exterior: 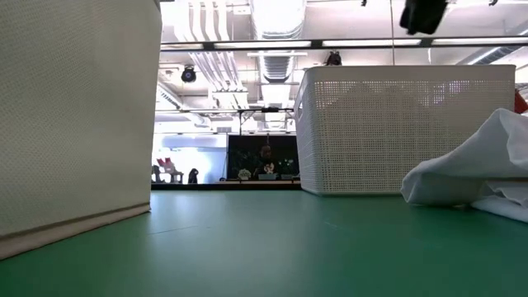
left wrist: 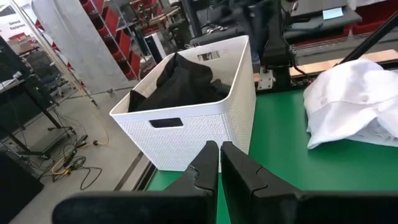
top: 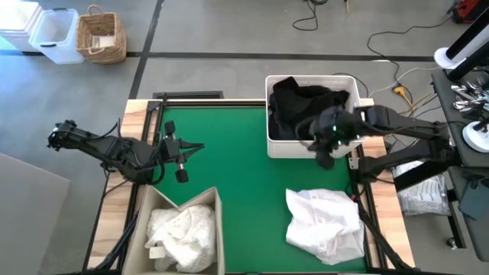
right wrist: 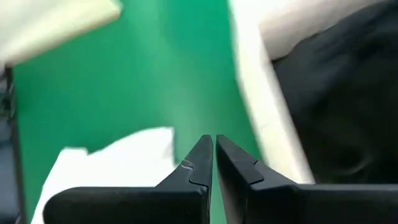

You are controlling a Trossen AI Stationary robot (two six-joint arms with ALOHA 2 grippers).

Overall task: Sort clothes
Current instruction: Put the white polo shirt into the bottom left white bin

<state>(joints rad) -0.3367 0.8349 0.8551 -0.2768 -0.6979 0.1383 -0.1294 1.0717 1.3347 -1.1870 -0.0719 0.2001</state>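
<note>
Black clothes (top: 302, 103) lie piled in the white plastic basket (top: 273, 145) at the table's far right; they also show in the left wrist view (left wrist: 183, 84). A white garment (top: 325, 221) lies crumpled on the green mat near the right front. More white clothes (top: 183, 233) fill the beige fabric bin (top: 216, 200) at the near left. My right gripper (top: 327, 156) is shut and empty, raised over the basket's near rim. My left gripper (top: 195, 149) is shut and empty over the mat's left side.
The basket (exterior: 404, 128) and the beige bin (exterior: 74, 115) stand as walls on the mat in the low view, with bare green mat (top: 237, 164) between them. Off the table at the far left are a wicker basket (top: 102, 37) and a clear plastic tub (top: 55, 34).
</note>
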